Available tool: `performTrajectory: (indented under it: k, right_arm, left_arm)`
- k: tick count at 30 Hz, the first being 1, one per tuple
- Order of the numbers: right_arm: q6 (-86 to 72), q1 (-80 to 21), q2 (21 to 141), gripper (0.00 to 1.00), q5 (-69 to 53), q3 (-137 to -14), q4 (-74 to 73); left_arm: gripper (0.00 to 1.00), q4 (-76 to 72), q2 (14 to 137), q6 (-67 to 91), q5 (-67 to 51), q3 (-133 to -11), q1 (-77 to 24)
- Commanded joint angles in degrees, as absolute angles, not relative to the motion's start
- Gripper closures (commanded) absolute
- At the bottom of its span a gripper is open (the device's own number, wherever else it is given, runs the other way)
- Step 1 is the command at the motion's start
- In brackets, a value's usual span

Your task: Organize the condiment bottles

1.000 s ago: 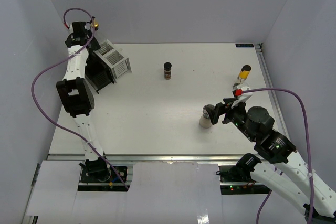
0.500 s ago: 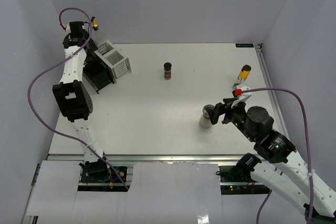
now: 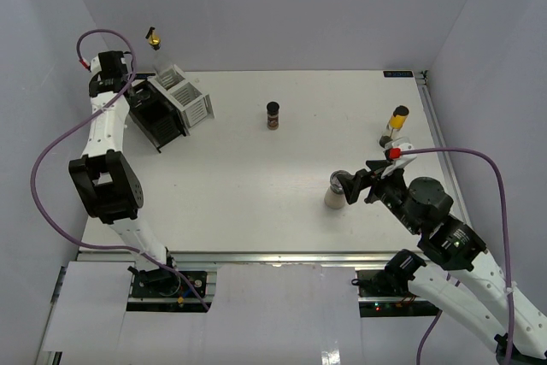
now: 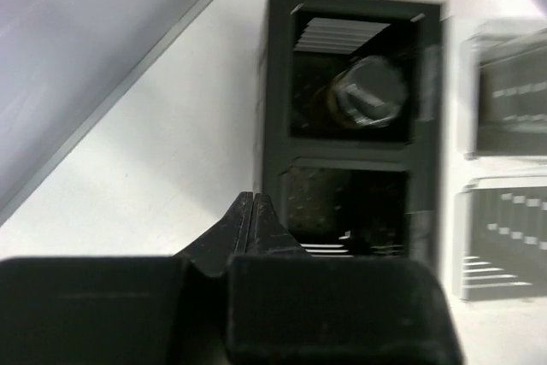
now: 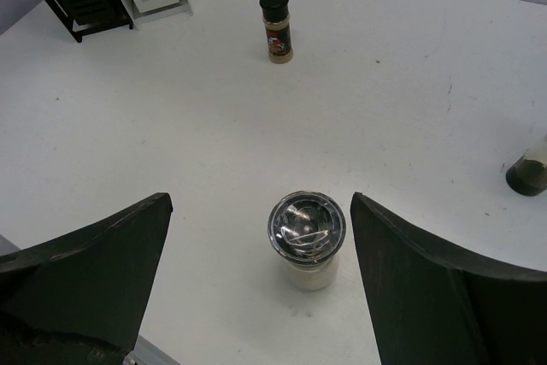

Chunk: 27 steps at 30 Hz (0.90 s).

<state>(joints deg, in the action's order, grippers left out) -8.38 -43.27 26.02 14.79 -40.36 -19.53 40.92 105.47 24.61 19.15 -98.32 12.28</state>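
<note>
White surface (image 3: 214, 203), plain lilac-grey walls all round. Count: five condiment bottles, two slotted racks, two arms.

Tall clear bottle with gold pourer (image 3: 154, 40) upright in the far compartment of the white slotted plastic rack (image 3: 162, 121). Black slotted plastic rack (image 3: 190, 100) just beside it. Left jaws closed on nothing, over the black rack's near end, apart from the bottle.

Cream shaker with shiny metal top (image 5: 308, 241) upright on the surface between the wide-open right jaws, not touched. Short brown spice jar with dark cap (image 3: 273, 114) alone toward the far middle. Slim black-capped bottle with yellow band below the cap near the right edge.

Handling guess for the shaker: rigid, light, probably smooth-walled so a bit slick. Metal top possibly only pressed on. Best taken around the cream body below the cap, square-on, moderate squeeze. Squat shape, so low tipping risk.
</note>
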Motion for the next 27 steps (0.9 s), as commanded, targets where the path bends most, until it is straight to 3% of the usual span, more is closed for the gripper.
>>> performTrajectory:
  k: [1, 27]
  right_arm:
    - [-8.2, -43.6, 24.7, 0.09, 14.6, -39.8, -17.7]
    - [-8.5, -43.7, 24.1, 0.09, 14.9, -39.6, -17.7]
  left_arm:
    - [1.0, 38.7, 103.9, 25.9, 15.1, -96.0, 12.1]
    - [1.0, 36.7, 104.6, 29.3, 10.3, -90.2, 10.0]
